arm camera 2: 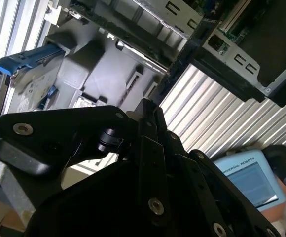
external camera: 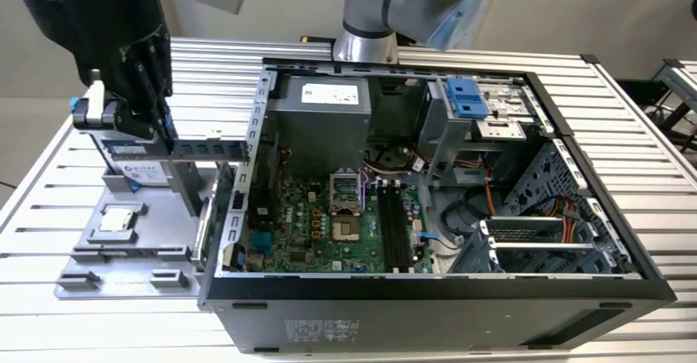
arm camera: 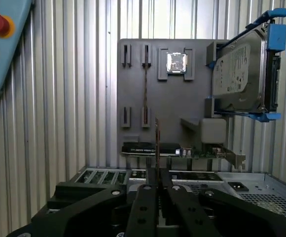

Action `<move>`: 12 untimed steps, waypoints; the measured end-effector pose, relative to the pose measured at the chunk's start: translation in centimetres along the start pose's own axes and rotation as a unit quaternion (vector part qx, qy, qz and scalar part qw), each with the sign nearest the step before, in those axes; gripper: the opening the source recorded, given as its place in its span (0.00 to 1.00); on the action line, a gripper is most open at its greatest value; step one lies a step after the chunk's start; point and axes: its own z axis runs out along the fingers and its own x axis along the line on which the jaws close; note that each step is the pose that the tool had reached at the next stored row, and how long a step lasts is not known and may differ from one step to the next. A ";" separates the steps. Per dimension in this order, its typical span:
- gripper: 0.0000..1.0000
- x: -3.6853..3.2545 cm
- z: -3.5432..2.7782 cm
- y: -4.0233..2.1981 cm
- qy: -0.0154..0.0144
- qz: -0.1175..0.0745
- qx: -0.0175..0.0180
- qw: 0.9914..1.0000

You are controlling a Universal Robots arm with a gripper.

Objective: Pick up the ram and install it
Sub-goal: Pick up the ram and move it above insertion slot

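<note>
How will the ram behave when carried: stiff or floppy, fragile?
The ram is probably stiff: it juts level from the gripper without sagging. Its thin edge, seen in the first wrist view, suggests it is light and fragile.

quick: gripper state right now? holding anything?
Gripper: shut on the long, narrow dark circuit-board ram stick, held in the air beside the open computer case.
</note>
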 end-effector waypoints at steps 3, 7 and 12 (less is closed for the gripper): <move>0.00 0.00 -0.02 -0.87 0.000 0.000 0.000 1.000; 0.00 0.00 -0.03 -2.03 0.000 0.000 0.000 1.000; 0.00 0.00 -0.05 -3.48 0.000 0.000 0.000 1.000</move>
